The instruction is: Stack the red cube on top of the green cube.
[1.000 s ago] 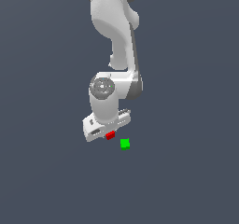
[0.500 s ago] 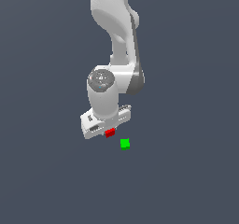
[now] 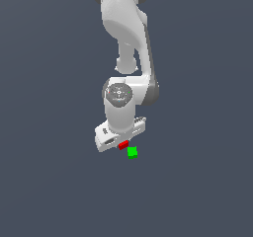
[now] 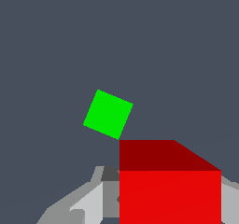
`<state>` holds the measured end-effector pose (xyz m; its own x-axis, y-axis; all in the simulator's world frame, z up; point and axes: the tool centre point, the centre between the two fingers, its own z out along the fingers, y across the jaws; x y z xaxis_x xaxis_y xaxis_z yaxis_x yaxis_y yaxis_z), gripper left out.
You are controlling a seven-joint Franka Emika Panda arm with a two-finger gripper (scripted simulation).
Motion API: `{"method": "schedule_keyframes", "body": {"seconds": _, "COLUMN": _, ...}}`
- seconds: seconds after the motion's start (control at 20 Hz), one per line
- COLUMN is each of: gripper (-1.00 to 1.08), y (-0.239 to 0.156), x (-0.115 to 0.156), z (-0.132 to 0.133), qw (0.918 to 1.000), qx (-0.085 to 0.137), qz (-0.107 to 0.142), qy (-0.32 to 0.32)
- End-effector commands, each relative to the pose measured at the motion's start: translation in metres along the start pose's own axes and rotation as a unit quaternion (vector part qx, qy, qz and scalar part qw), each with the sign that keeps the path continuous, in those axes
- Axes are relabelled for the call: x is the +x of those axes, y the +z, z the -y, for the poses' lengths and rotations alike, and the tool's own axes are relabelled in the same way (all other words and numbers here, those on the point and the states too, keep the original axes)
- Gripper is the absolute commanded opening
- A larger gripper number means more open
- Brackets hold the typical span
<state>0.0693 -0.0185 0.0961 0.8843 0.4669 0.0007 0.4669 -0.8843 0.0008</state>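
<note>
Holding the red cube (image 3: 123, 144) tight between its jaws, the gripper (image 3: 122, 143) hung just beside the green cube (image 3: 132, 152). Next, it probably needed to slide right over that green cube.

Plain flat slate-grey ground (image 3: 49, 191) fills whole scene, below and all around jaws. Uniform, featureless, evenly lit. No wall, furniture or window edge distinguishable.

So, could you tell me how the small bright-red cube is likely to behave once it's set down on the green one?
The small bright-red cube has flat faces and sharp edges, so it probably sits without rolling. It looks rigid, unlikely to deform. The small bright-green cube is equally small, so an off-centre placement may tip it off.
</note>
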Motion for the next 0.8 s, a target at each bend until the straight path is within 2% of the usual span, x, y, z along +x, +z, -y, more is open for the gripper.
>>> {"method": "schedule_keyframes", "body": {"seconds": 0.0, "gripper": -1.0, "y": 0.012, "x": 0.011, "z": 0.011, "qw": 1.0, "qx": 0.0, "qz": 0.0, "qy": 0.0}}
{"method": "schedule_keyframes", "body": {"seconds": 0.25, "gripper": -1.0, "y": 0.029, "x": 0.029, "z": 0.027, "qw": 1.0, "qx": 0.0, "qz": 0.0, "qy": 0.0}}
{"method": "schedule_keyframes", "body": {"seconds": 0.55, "gripper": -1.0, "y": 0.035, "x": 0.036, "z": 0.032, "qw": 1.0, "qx": 0.0, "qz": 0.0, "qy": 0.0}}
{"method": "schedule_keyframes", "body": {"seconds": 0.6, "gripper": 1.0, "y": 0.035, "x": 0.036, "z": 0.032, "qw": 1.0, "qx": 0.0, "qz": 0.0, "qy": 0.0}}
{"method": "schedule_keyframes", "body": {"seconds": 0.75, "gripper": 1.0, "y": 0.035, "x": 0.036, "z": 0.032, "qw": 1.0, "qx": 0.0, "qz": 0.0, "qy": 0.0}}
